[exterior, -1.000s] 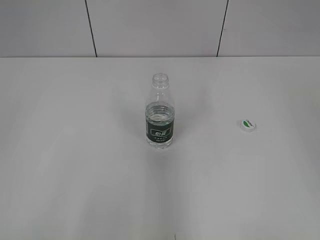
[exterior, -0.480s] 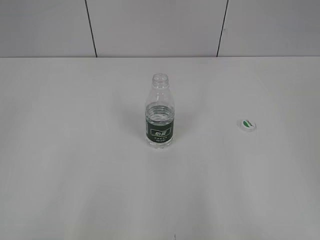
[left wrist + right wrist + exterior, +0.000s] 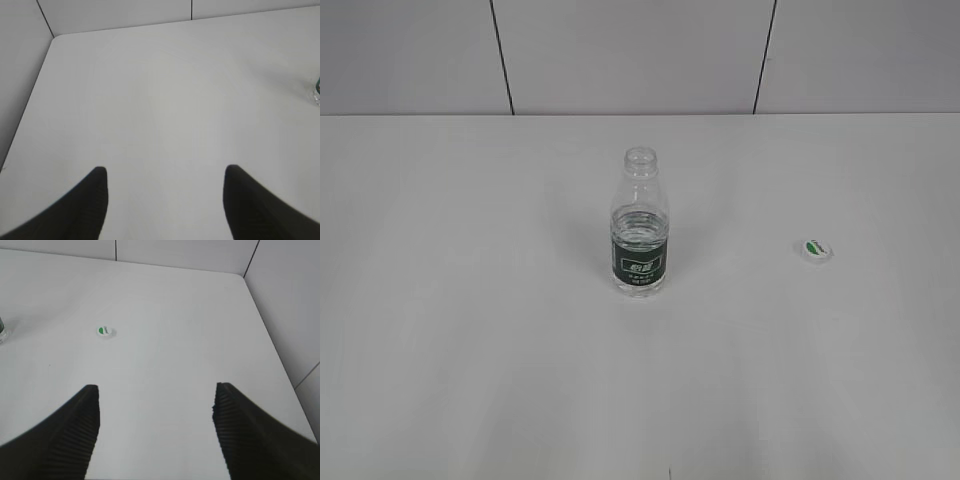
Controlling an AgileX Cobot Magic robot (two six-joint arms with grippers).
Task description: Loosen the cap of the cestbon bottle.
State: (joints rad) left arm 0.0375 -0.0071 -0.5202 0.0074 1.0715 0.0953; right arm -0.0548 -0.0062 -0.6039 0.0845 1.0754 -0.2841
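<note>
Standing upright at the centre of the white worktop (image 3: 470, 350), the small clear plastic cestbon bottle with a dark green label band (image 3: 639, 225) has a bare, open neck. Its small round white cap with a green mark (image 3: 816, 250) lies well apart, toward the frame's right. Both the left pincer (image 3: 165, 200) and right pincer (image 3: 156, 432) hang spread and empty over bare worktop.

Only the fingertips show. Left gripper (image 3: 164, 200) — two black fingers, smooth and matte, with rounded tips, blurred at the lower edge. Right gripper (image 3: 156, 427) — the same dark fingers, but here fine horizontal ribbing runs along the inner pads (image 3: 80, 437), tips blunt and rounded.
</note>
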